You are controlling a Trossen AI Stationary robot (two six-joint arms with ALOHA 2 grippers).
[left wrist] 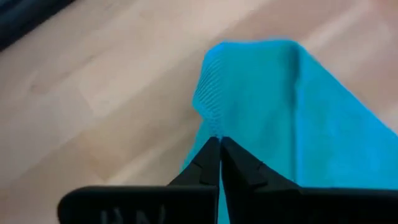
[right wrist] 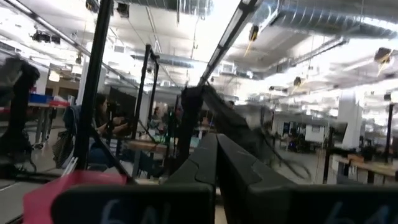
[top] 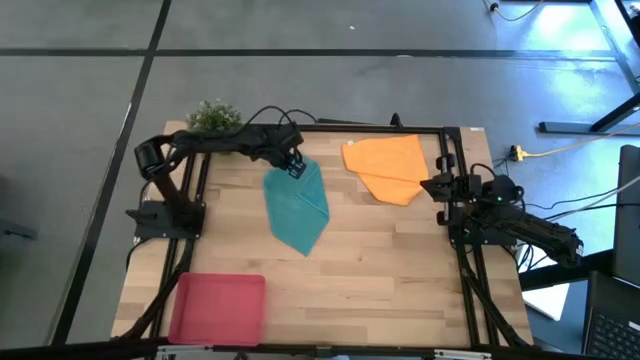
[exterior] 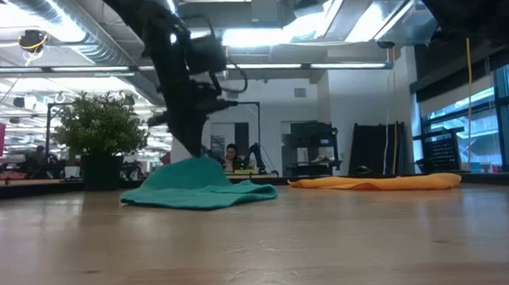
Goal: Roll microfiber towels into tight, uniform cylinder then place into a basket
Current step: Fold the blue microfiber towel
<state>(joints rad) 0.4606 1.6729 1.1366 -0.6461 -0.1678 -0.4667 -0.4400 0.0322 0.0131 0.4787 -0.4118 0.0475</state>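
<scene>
At the teal towel's (top: 297, 208) far corner, your left gripper (top: 294, 166) is clenched on the cloth, lifting that edge. Neither of the 2 towels is rolled; the orange towel (top: 388, 167) lies flat, the basket (top: 218, 308) holds nothing. Your right gripper (top: 437, 187), fingers pressed together, moves high above the table, to the right of the orange towel. A plant (top: 214, 116) stands behind the left arm.

Two dark arms are standing out against the pale wood, the left arm (top: 215, 143) at the frame's upper left and the right arm (top: 510, 222) at its right edge, each showing matte black jointed segments. Black cables are looping over both. The left gripper (left wrist: 219, 144) is ending in wedge-shaped black fingers.
</scene>
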